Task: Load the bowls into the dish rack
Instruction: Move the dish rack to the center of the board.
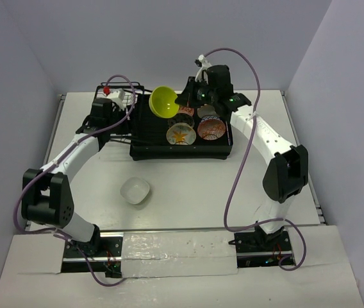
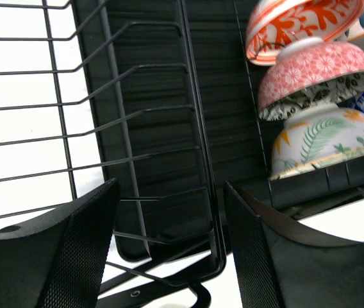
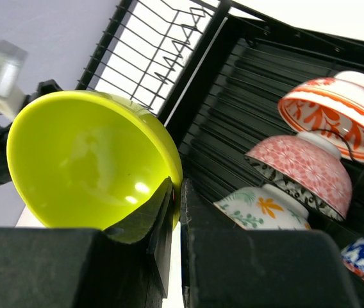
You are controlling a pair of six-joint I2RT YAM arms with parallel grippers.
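At the near edge of the worktop (image 1: 201, 192), a pale strip of tape (image 1: 182, 244) runs between the two arm bases. Just beyond it, left of centre, the plain cream bowl (image 1: 135, 190) sits upright on the bare white surface, alone and well apart from both arms.

Farther back stands the dish rack (image 1: 145, 136), black, with a slatted tray and a wire basket (image 1: 119, 96) joined at its 9 o'clock side. The cream bowl lies at about 7 o'clock from it. The right half of the tray holds bowls leaning on edge: a white leaf-pattern bowl (image 1: 179, 134) nearest, a red-orange bowl (image 1: 211, 128) at its 3 o'clock, and more patterned ones behind, among them a pink flowered bowl (image 2: 316, 74).

The left end effector (image 2: 170, 186) hangs by the wire basket with its fingers apart and nothing between them.

The right end effector (image 3: 175, 192) is clamped on the rim of the lime green bowl (image 1: 164, 101), a glossy, plain bowl tilted on its side, its opening facing up and to the right. It hangs above the tray's 11 o'clock corner, clear of the slats.

Pale grey walls (image 1: 169, 38) enclose the worktop on three sides.
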